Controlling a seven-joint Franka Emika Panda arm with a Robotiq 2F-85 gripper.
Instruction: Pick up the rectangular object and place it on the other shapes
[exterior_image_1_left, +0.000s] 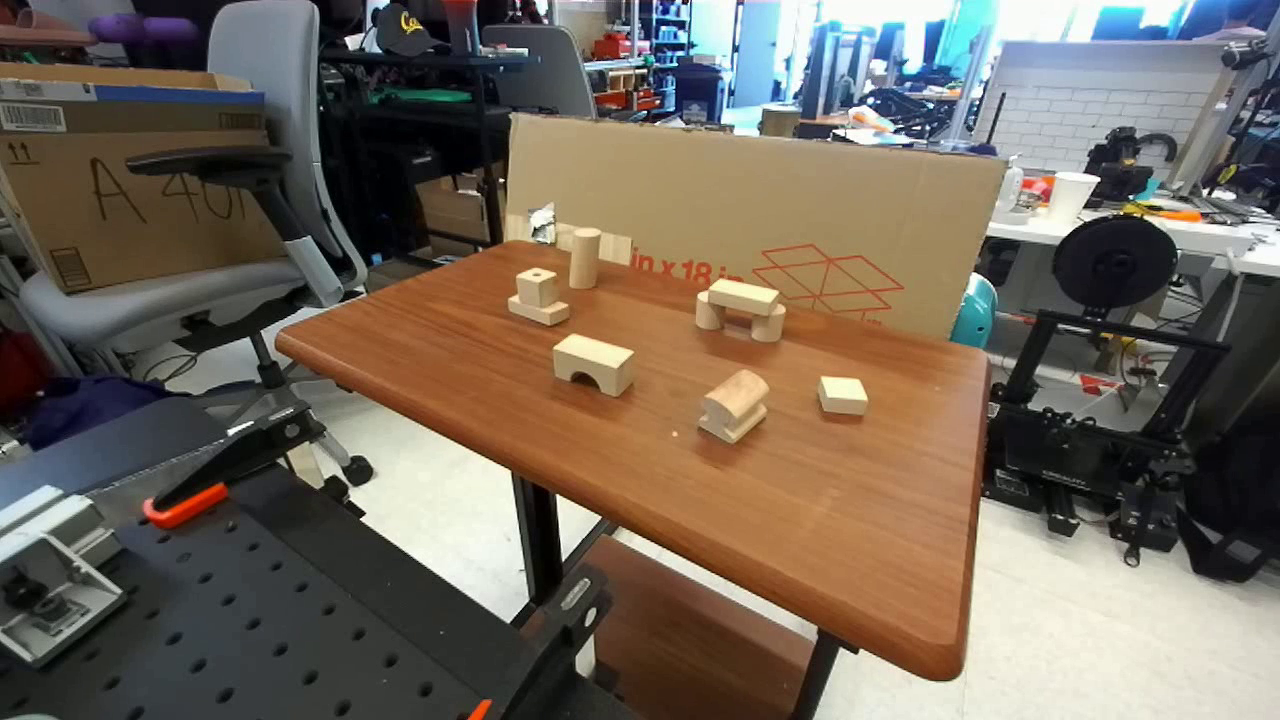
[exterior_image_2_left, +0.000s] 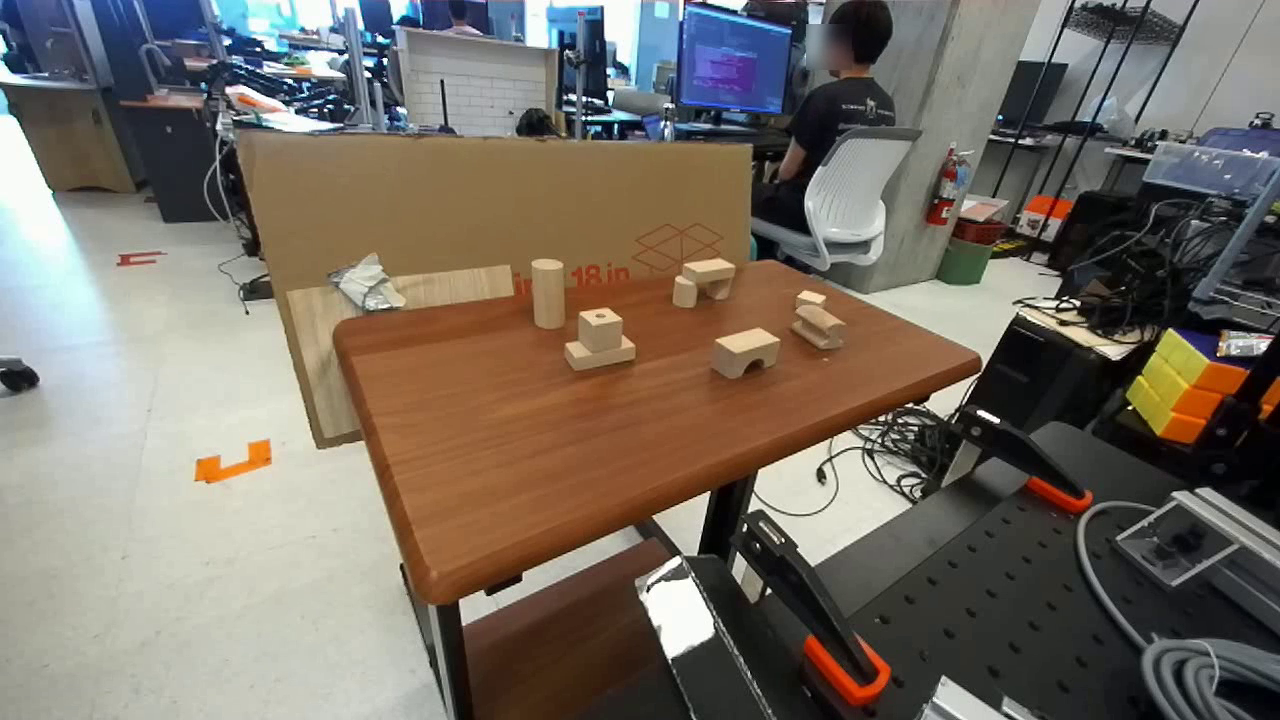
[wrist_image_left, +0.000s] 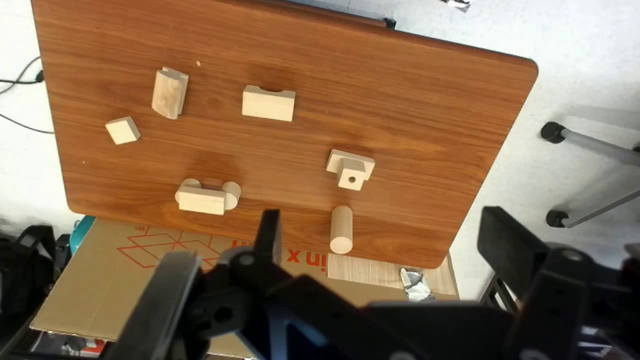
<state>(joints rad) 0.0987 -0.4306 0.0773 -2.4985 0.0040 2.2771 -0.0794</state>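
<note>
Pale plain wooden flat bar (wrist_image_left: 201, 201): lies across two short pale wooden cylinders (wrist_image_left: 232, 194) standing on the brown wood-grain table (wrist_image_left: 280, 155). Likely the piece to lift. Clock read from it, wrist view.

Just before 3, well apart: pale wooden cube with a hole (wrist_image_left: 351, 177) atop a flat pale wooden slab (wrist_image_left: 334, 161); probable target, bar not placed there. Just past 3: tall pale wooden cylinder (wrist_image_left: 341, 230), standing near that stack. Same hour, in the foreground: black gripper (wrist_image_left: 382, 225), fingers spread wide, nothing held. At 1: pale wooden arch block (wrist_image_left: 268, 106). Toward 6, past the table edge: brown cardboard sheet (wrist_image_left: 100, 285).

Risks, as I judge them. Descent off-line: a finger nudges a short cylinder, the bar drops or slews. Grip too low: cylinder pinched along with bar. Wide fingers could brush the cardboard or, at the stack, topple the tall cylinder. Cube top looks shorter than the bar: released off-centre, the bar tips or drags the cube off its slab. Which flat piece the sentence means: some doubt.
</note>
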